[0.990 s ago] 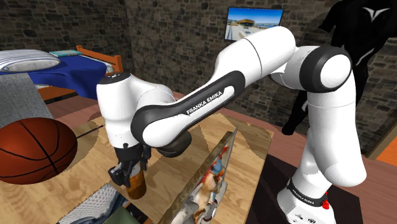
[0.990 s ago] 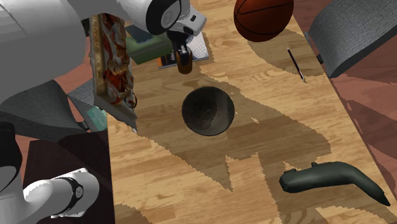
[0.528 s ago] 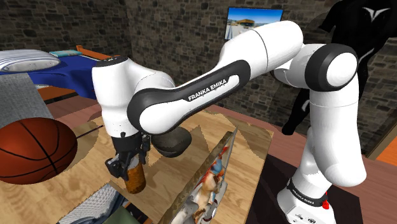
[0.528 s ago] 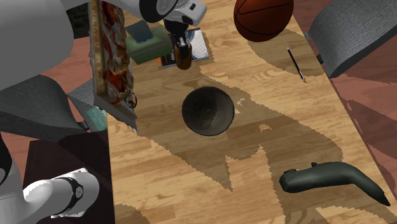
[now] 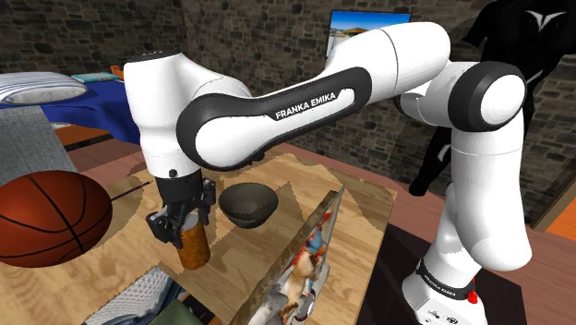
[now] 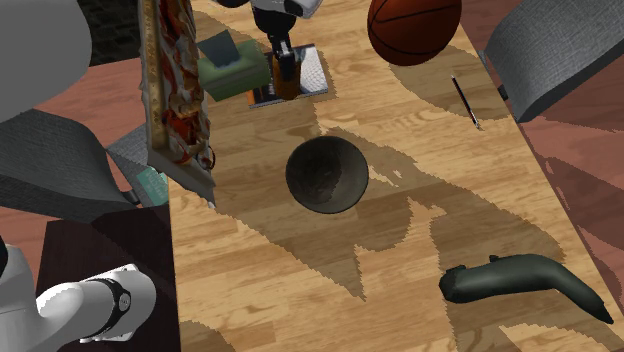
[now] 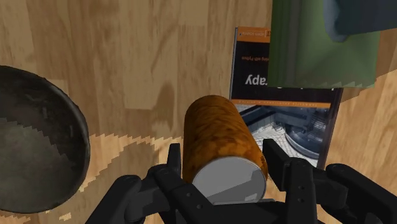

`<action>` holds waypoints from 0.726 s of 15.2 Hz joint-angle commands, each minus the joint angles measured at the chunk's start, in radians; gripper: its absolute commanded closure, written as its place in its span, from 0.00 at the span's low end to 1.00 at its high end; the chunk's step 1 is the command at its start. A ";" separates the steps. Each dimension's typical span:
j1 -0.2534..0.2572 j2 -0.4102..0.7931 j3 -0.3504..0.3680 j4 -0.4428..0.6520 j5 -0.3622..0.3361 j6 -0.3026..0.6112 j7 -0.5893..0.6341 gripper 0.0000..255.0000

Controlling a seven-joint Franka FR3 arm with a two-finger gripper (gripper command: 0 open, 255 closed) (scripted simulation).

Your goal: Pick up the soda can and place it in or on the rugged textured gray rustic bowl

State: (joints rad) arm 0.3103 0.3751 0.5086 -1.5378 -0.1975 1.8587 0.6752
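Gripper (image 7: 222, 162) closed on orange-brown soda can (image 7: 219, 133), fingers clasping its sides. Can appears lifted off tabletop (image 6: 420, 240), over a magazine (image 7: 286, 127). Dark bowl (image 6: 326, 175) near. Carry level, centre over bowl, lower before releasing.

Bright, even light w/ jagged shadows (tabletop (image 6: 262, 318)).

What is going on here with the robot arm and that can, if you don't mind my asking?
The black gripper of the white arm is shut on an orange-brown soda can, holding it apparently just off the wooden table, by a magazine. The dark gray bowl sits empty a short way off, so the can is not yet placed in it.
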 commanded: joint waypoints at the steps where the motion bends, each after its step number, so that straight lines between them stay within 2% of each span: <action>1: 0.000 -0.007 0.002 0.019 0.004 -0.025 -0.004 1.00; 11: 0.013 -0.008 0.007 0.153 0.008 -0.158 -0.012 1.00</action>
State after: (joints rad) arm 0.3213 0.3665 0.5148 -1.4004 -0.1892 1.7152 0.6640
